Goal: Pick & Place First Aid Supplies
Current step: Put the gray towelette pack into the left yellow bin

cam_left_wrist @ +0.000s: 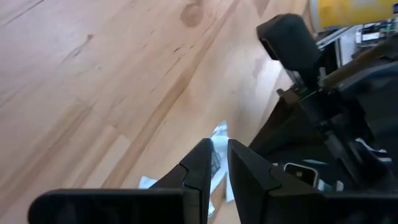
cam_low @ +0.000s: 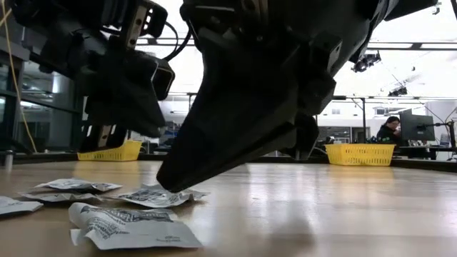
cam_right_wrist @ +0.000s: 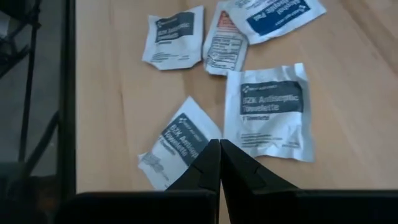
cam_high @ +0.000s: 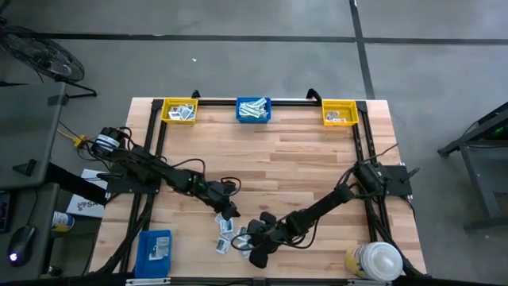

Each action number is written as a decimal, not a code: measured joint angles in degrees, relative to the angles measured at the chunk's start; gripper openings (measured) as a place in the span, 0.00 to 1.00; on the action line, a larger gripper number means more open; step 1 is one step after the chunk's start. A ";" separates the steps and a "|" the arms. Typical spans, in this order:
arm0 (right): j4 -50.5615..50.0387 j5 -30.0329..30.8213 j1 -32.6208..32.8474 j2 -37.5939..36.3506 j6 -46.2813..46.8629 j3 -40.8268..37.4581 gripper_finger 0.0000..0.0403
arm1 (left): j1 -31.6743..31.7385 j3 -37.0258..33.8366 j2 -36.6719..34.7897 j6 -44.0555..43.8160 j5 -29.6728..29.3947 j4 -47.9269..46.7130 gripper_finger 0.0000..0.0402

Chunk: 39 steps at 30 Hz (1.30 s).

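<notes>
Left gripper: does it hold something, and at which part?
No. The left gripper is slightly open above the table and holds nothing. The right gripper is shut and holds nothing.

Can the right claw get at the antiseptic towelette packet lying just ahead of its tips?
Probably yes. The right claw is shut, tips low over the table, and the towelette packet lies flat and uncovered beside them; it must open first.

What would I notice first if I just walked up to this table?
Probably the two dark arms meeting over a scatter of white packets near the front edge of the wooden table. The left tool is slightly open and empty, and the right tool is shut, just above more packets. After that, the yellow bins and the blue bin along the back edge.
</notes>
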 joint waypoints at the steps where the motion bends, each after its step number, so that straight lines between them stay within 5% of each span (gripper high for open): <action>1: -0.13 0.23 -0.08 0.00 0.00 0.00 0.00 | 0.00 0.00 0.01 0.00 0.00 -0.47 0.13; 29: -0.68 1.81 -0.83 1.79 1.53 0.13 0.00 | -1.58 0.00 0.01 -9.11 4.30 -0.92 0.13; 39: -0.29 1.80 -2.09 1.90 1.29 0.09 0.00 | -5.03 0.00 0.03 -9.07 -0.64 -1.40 0.13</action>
